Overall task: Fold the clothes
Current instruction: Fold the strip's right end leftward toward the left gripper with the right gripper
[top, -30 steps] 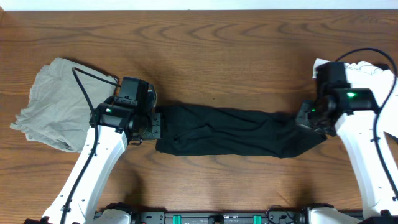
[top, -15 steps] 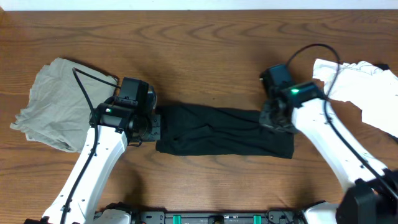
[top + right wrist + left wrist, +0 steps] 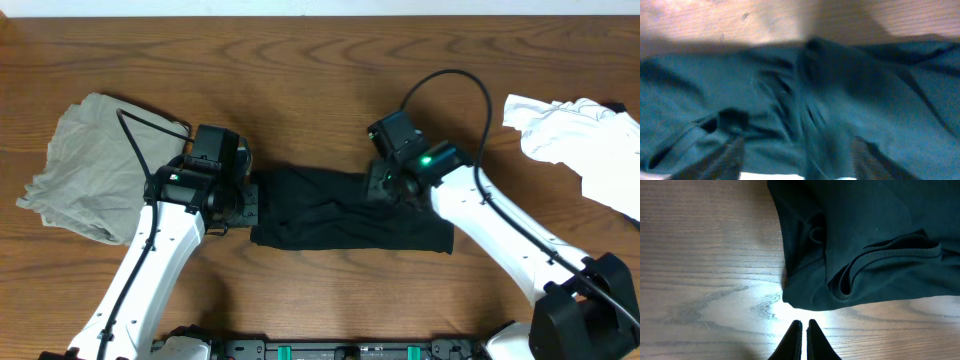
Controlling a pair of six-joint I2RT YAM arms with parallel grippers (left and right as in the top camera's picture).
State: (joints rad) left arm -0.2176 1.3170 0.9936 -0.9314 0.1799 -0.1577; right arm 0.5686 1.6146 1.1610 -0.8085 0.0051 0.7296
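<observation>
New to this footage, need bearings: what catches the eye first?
A black garment lies bunched in a long strip at the centre of the table, the right hand open over it and the left hand shut at its left end. A crumpled grey-beige garment sits far left, a white one far right.

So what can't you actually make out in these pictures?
White garment: overhead view, cut off by the right edge, so its full shape is unknown.
Right end effector: overhead, hidden under its own wrist; the right wrist view is blurred, the fingertips too.
Black garment: its own folds hide what kind of garment it is.
Grey-beige garment: overhead, crumpled, the left arm covering part.
</observation>
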